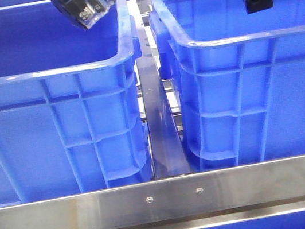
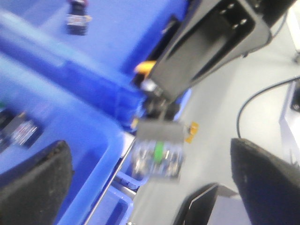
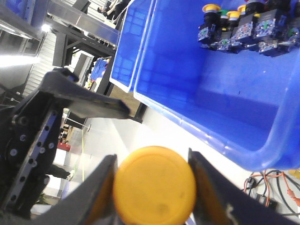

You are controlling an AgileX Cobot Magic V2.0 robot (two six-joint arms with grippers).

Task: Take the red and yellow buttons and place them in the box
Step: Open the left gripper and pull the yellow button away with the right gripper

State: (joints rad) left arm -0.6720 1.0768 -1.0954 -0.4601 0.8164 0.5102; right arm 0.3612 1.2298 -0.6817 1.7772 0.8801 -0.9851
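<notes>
While clamped, yellow button (image 3: 154, 185) between right gripper (image 3: 152, 187) fingers.

Glossy blue plastic crates (image 1: 55, 124) (ribbed) behind brushed-metal rail (image 1: 166, 199).

My right gripper (image 3: 152, 187) is clamped on a yellow button (image 3: 154, 185), raised beside the blue crate (image 3: 225, 103). My left gripper (image 2: 150, 187) hangs spread wide, nothing between its fingers.
</notes>
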